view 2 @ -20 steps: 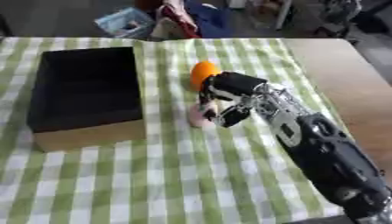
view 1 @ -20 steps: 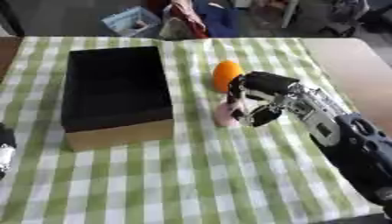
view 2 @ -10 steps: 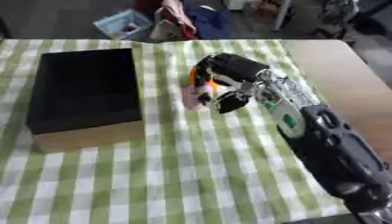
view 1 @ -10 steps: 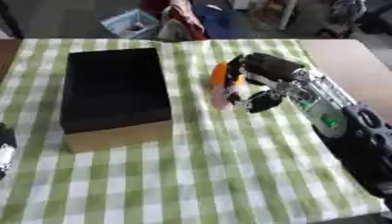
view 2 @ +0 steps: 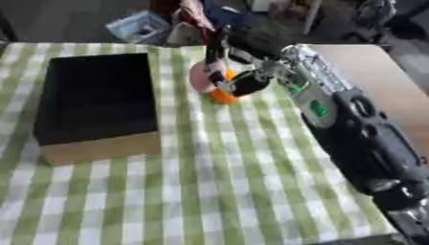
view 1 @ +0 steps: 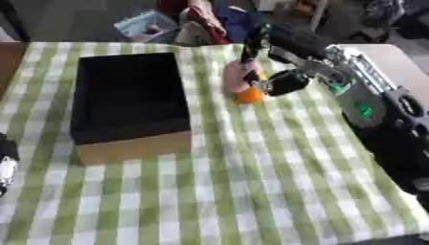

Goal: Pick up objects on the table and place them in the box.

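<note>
The box (view 1: 130, 98) lies open on the left half of the table (view 1: 251, 191), and as far as we see its dark inside holds nothing, though its depth is too black to be sure. So we judge the task barely begun: no item is in the box yet. The right robot hand (view 1: 281, 72) has its fingers curled round a pink item (view 1: 234, 76), next to an orange one (view 1: 249, 94), just right of the box's far right corner, at or just above the cloth; we cannot tell whether it is lifted clear. What is left is to carry the pink item over the rim and let go. The left robot hand (view 1: 6, 162) shows only at the lower left edge, and we cannot tell its pose.

The box is rectangular, black-lined, with a plain tan cardboard front wall. The cloth is soft green-and-white check. The orange item looks round and smooth, the pink one elongated and matte.
</note>
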Motion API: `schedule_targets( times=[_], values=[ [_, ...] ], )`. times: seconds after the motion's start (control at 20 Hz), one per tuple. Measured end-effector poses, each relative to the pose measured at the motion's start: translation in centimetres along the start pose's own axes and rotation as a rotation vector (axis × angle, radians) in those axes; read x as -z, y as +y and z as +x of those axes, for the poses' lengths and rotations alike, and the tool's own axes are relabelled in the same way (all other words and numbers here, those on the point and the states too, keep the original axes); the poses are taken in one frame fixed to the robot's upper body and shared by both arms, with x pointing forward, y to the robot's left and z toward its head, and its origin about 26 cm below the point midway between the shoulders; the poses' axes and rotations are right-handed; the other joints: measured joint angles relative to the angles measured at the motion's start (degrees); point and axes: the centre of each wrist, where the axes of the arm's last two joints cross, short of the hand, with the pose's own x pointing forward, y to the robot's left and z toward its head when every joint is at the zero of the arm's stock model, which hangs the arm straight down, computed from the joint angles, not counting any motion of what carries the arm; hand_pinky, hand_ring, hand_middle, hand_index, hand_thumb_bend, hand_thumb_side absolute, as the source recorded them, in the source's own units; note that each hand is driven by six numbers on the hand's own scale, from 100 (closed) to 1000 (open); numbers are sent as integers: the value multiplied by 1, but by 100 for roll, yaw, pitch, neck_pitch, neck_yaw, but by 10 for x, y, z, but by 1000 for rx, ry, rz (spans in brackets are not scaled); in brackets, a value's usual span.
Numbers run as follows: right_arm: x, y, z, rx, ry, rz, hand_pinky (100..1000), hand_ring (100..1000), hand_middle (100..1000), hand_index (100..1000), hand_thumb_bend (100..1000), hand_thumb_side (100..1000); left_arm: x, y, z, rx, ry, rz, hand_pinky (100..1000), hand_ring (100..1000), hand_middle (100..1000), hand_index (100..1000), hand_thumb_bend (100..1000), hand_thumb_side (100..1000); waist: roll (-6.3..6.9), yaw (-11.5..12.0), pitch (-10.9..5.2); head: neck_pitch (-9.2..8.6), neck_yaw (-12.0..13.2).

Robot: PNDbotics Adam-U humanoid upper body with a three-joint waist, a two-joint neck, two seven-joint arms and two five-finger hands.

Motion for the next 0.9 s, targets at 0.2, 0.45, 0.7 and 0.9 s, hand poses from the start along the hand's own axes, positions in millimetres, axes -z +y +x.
schedule_targets(
  times=[0.2, 0.45, 0.7, 0.9],
  values=[
    [19, -7, 5, 3, -33, -18, 704, 593, 544, 422, 100, 100, 1, -2, 0, -3, 0, -13, 667, 531, 534, 551, 195, 100, -40, 123, -2, 0, -70],
    [42, -3, 12, 18, -77, 5, 708, 598, 551, 436, 100, 100, 4, -4, 2, -7, -13, -29, 667, 531, 534, 551, 195, 100, -118, 362, 4, -7, -176],
    [60, 15, 18, 30, -117, 80, 715, 609, 564, 464, 100, 100, 8, -5, 4, -11, -27, -38, 667, 531, 533, 551, 194, 100, -182, 579, 51, -59, -287],
    [70, 36, 23, 33, -147, 166, 727, 639, 605, 642, 239, 102, 10, -5, 5, -14, -33, -41, 667, 531, 533, 551, 194, 100, -205, 674, 92, -98, -323]
  ],
)
